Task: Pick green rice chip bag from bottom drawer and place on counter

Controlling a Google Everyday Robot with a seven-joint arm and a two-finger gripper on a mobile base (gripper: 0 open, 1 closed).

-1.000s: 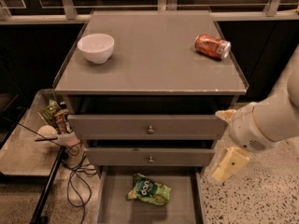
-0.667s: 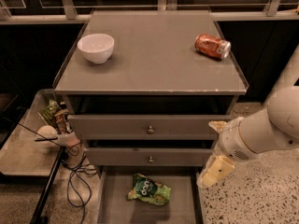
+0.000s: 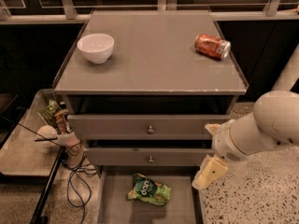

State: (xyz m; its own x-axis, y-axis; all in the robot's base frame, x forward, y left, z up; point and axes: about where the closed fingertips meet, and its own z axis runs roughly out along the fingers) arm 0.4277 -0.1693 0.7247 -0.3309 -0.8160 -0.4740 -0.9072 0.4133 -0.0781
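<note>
The green rice chip bag [image 3: 149, 189] lies in the open bottom drawer [image 3: 112, 200]; the gripper [image 3: 209, 172] hangs near its right, wide open; best swing left, then descend over the bag's middle

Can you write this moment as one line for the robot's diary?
phase: before grasp | green rice chip bag: lying in open bottom drawer | gripper: at drawer's right edge, apart from bag | counter: bowl, can
</note>
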